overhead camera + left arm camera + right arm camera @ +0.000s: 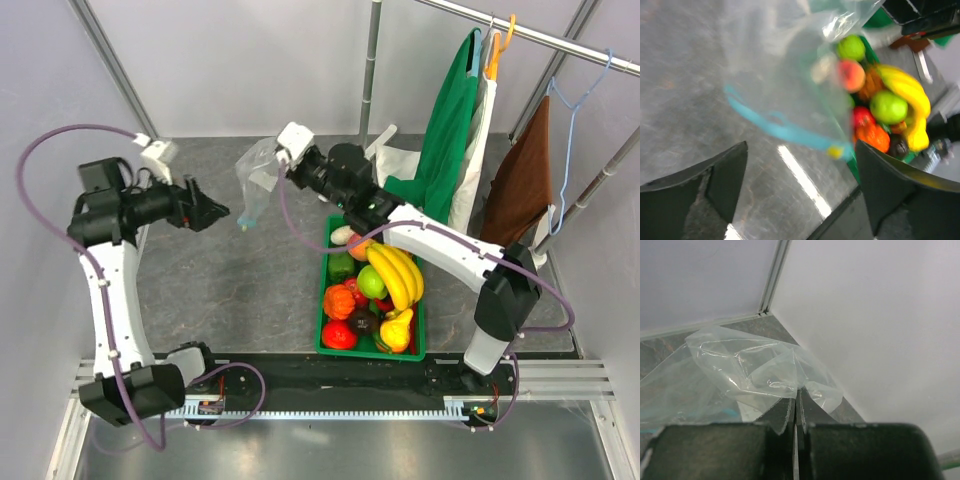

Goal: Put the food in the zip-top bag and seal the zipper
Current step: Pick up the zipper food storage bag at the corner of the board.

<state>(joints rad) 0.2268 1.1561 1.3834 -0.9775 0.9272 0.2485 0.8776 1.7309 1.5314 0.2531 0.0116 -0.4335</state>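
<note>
My right gripper is shut on a fold of the clear zip-top bag and holds it up above the table; the pinch shows in the right wrist view, with crinkled plastic spread beyond the fingers. The bag hangs with its light-blue zipper at the bottom. My left gripper is open and empty just left of the bag. In the left wrist view the zipper with a yellow slider lies just beyond the fingertips, apart from them. The food lies in the crate: banana bunch, green apple, orange and red pieces.
A green crate holds the food right of centre, also in the left wrist view. A clothes rack with a green garment and a brown one stands at the back right. Walls close the back and left.
</note>
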